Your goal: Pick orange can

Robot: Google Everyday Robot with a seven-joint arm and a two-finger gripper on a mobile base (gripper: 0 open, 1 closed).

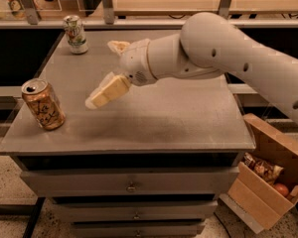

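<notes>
Locate the orange can [43, 105] at the left edge of the frame, standing on the grey cabinet top [179, 123] near its front left corner. Read its long axis as vertical: base down, silver lid up, dark script turned toward the camera. Treat that upright stance as favourable for a side grasp across the body.

Disregard the white-and-green can [75, 33] at upper left, upright near the back edge and well apart from the target.

Find the gripper [102, 78] at centre left, above the surface, to the right of the orange can and apart from it, touching nothing. Note the cream fingers [108, 90] spread and empty, angled down and left toward the target. Judge this as an approach pose set to straddle the can.

Follow the white arm [213, 48] across to the right edge of the frame. Ignore the cardboard box [268, 177] on the floor at lower right. Expect tipping if one pad strikes the can wall first.
</notes>
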